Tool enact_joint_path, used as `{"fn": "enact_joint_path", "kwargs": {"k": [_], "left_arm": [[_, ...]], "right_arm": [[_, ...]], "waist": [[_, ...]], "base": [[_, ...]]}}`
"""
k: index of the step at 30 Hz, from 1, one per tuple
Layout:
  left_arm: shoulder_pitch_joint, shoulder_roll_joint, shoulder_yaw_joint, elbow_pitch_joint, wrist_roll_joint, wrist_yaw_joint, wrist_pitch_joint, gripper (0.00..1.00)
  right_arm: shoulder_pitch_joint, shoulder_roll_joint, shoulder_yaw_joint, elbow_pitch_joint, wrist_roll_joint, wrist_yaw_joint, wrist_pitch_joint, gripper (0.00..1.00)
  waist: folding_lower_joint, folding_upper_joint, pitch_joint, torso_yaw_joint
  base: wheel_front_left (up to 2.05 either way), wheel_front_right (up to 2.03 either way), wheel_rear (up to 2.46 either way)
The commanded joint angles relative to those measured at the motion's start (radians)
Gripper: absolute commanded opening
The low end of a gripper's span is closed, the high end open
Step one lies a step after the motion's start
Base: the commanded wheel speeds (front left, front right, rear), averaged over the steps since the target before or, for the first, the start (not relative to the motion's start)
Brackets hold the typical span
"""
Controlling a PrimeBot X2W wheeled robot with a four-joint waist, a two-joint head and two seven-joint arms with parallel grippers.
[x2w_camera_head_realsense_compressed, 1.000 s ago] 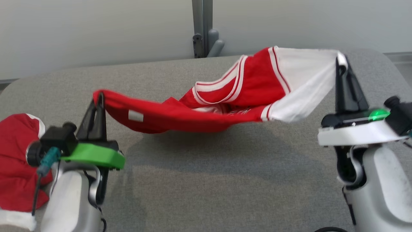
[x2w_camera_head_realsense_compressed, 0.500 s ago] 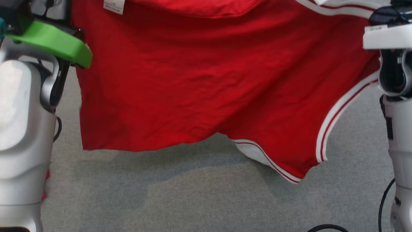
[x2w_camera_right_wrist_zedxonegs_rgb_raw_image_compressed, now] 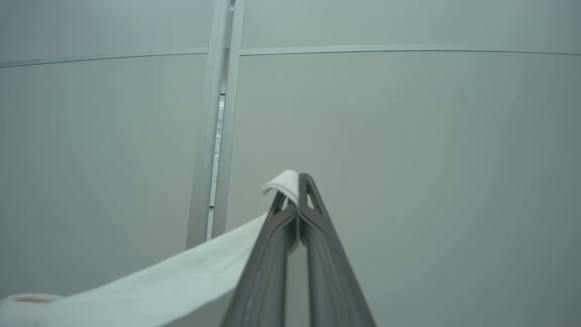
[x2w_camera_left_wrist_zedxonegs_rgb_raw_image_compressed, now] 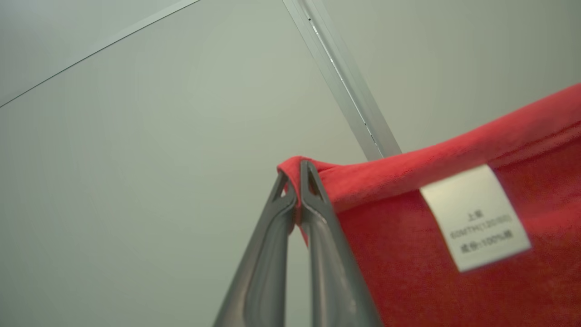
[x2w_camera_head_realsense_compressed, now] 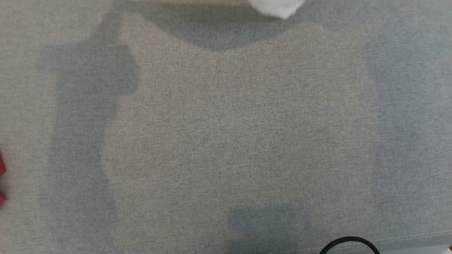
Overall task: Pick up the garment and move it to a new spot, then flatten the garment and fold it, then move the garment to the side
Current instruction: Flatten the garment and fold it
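Observation:
The garment (x2w_camera_left_wrist_zedxonegs_rgb_raw_image_compressed: 408,254) is red cloth with a white label (x2w_camera_left_wrist_zedxonegs_rgb_raw_image_compressed: 474,218) and a white part (x2w_camera_right_wrist_zedxonegs_rgb_raw_image_compressed: 181,286). In the left wrist view my left gripper (x2w_camera_left_wrist_zedxonegs_rgb_raw_image_compressed: 297,170) is shut on its red edge, raised against a pale wall. My right gripper (x2w_camera_right_wrist_zedxonegs_rgb_raw_image_compressed: 297,181) pinches a folded white edge of the same garment, also held up before the wall. From the head, a white tip of the garment (x2w_camera_head_realsense_compressed: 275,7) hangs at the top edge above the grey table (x2w_camera_head_realsense_compressed: 226,127), where the shadows of both arms and the cloth fall.
A scrap of another red cloth (x2w_camera_head_realsense_compressed: 1,165) shows at the table's left edge. A black cable (x2w_camera_head_realsense_compressed: 349,243) loops at the table's front edge. A metal wall post (x2w_camera_left_wrist_zedxonegs_rgb_raw_image_compressed: 345,86) stands behind the raised garment.
Both grippers have lifted the garment from low over the table to high up, so it has left the head view except for a white tip. The head camera has tilted down.

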Motion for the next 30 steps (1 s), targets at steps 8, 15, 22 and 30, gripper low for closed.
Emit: {"fn": "enact_joint_path", "kwargs": {"k": [8, 15, 22, 30], "left_arm": [[-0.038, 0.013, 0.058, 0.046, -0.028, 0.038, -0.045, 0.00], [0.247, -0.026, 0.130, -0.014, -0.088, 0.036, -0.045, 0.00], [0.596, -0.117, 0.224, -0.058, -0.134, 0.023, -0.045, 0.00], [1.010, -0.233, 0.363, -0.060, -0.148, -0.011, -0.045, 0.00]], "right_arm": [[-0.041, -0.033, -0.122, -0.047, -0.036, -0.001, -0.008, 0.00], [0.217, -0.029, -0.076, -0.077, 0.101, -0.001, -0.008, 0.00], [0.559, -0.009, -0.051, -0.148, 0.303, -0.001, -0.008, 0.00], [1.029, -0.059, 0.086, -0.204, 0.501, -0.001, -0.008, 0.00]], "waist": [[-0.0003, 0.0000, 0.204, 0.000], [-0.0003, 0.0000, 0.229, -0.016], [-0.0003, 0.0000, 0.168, -0.026], [-0.0003, 0.0000, -0.042, -0.061]], "base": [[0.00, 0.00, 0.00], [0.00, 0.00, 0.00], [0.00, 0.00, 0.00], [0.00, 0.00, 0.00]]}}
